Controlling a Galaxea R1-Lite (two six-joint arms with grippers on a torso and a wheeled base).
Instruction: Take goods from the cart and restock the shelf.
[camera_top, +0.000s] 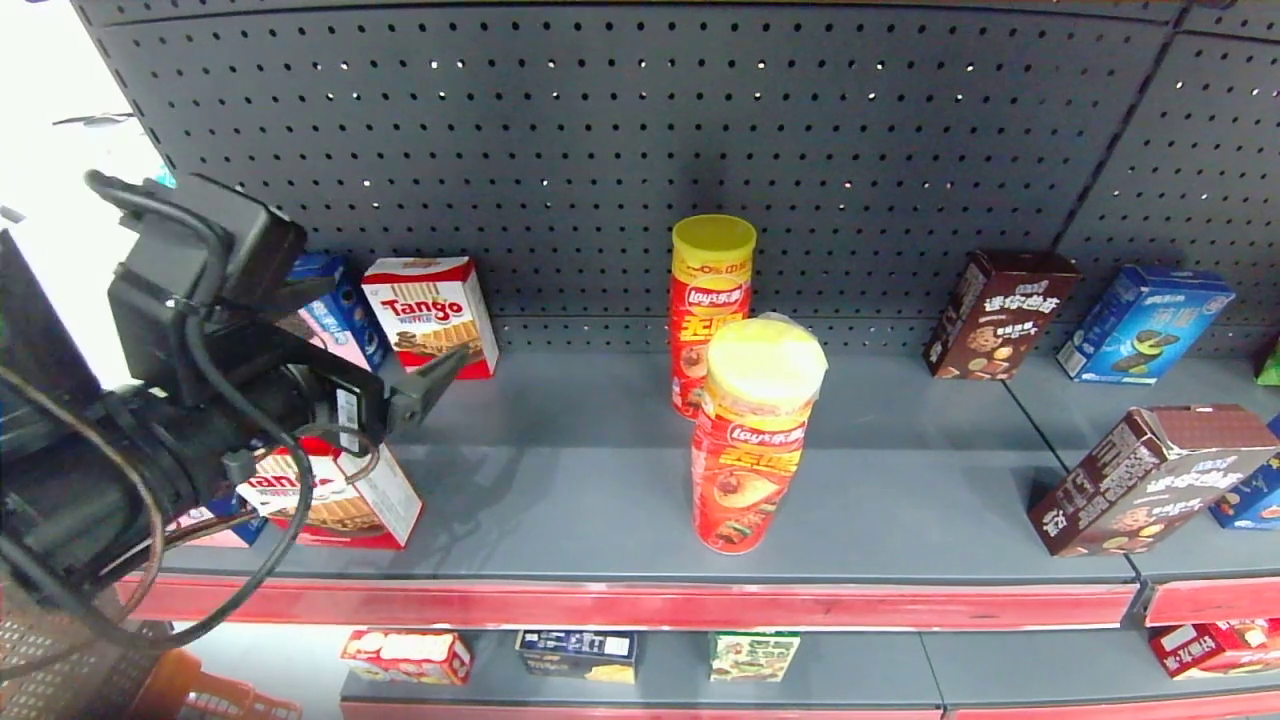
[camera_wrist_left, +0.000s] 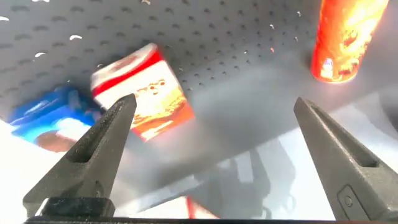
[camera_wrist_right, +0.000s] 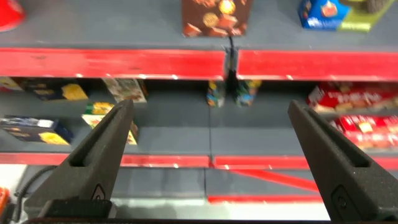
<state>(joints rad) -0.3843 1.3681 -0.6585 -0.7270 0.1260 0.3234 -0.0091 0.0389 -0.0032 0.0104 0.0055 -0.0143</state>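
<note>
The shelf holds the goods; a wafer box sits at its left front edge, close under the left pincer, whose jaws stand apart and empty; the right pincer is likewise spread, facing lower tiers; the box looks light, stiff yet crushable, probably best gripped gently across its narrow sides.
</note>
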